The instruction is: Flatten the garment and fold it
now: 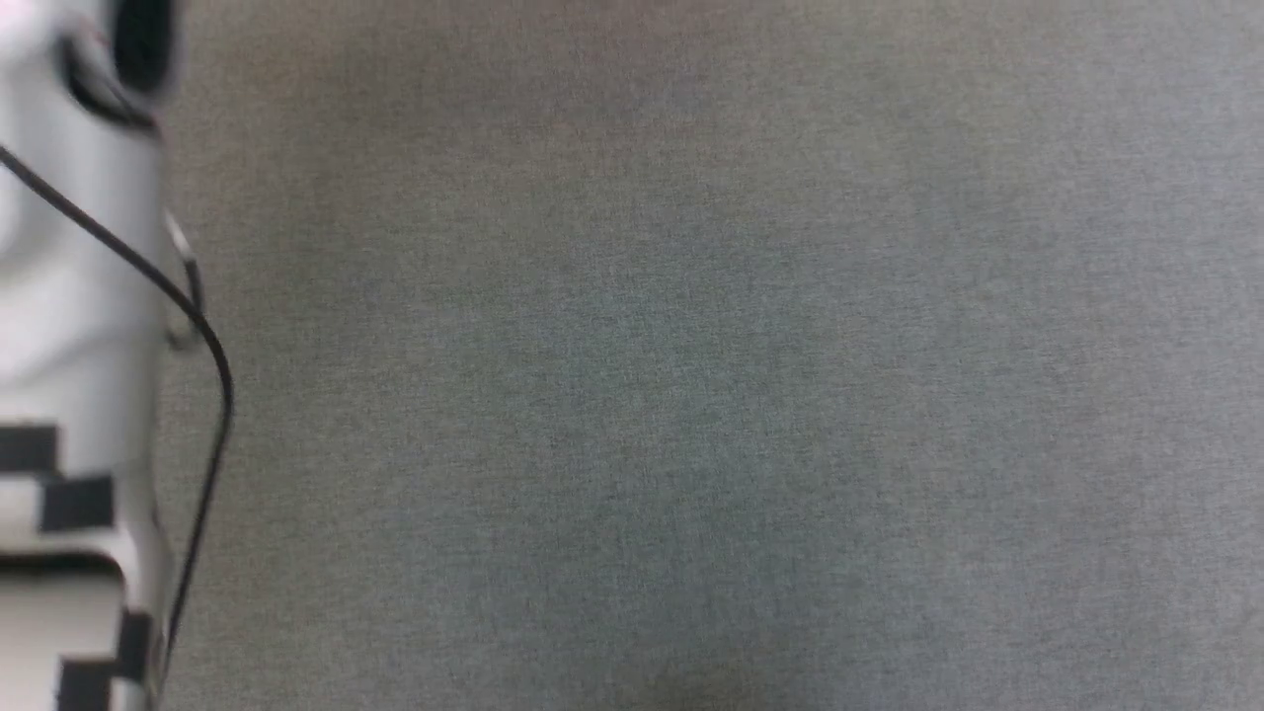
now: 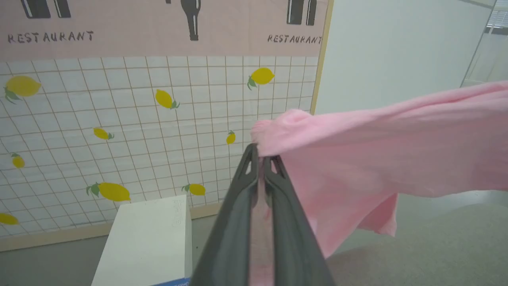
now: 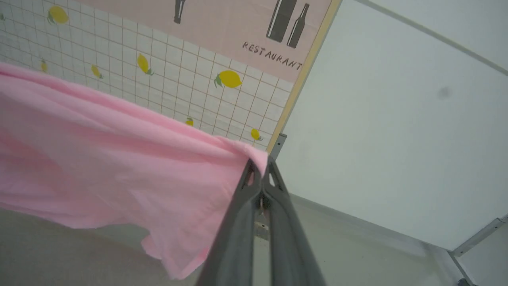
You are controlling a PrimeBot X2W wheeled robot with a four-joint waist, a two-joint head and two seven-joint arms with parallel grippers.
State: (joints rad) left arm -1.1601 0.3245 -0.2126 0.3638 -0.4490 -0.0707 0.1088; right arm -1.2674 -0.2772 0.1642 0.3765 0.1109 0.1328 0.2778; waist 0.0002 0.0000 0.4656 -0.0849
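Observation:
The light pink garment (image 2: 377, 147) hangs in the air, stretched between my two grippers. In the left wrist view my left gripper (image 2: 261, 157) is shut on one bunched corner, and the cloth spreads away to the right with a flap drooping below. My right gripper (image 3: 260, 165) is shut on another corner of the garment (image 3: 99, 151), which runs off to the left in the right wrist view and sags toward the grey surface (image 3: 59, 254). In the head view a pale forearm (image 1: 69, 296) with a black cable stands at the left edge over grey fabric (image 1: 691, 395).
A wall panel with white tiles, lemons and the word RESTAURANT (image 2: 119, 119) stands behind the work area. A white box (image 2: 147, 242) sits below my left gripper near the panel's base. A plain white wall (image 3: 397, 139) lies to the right.

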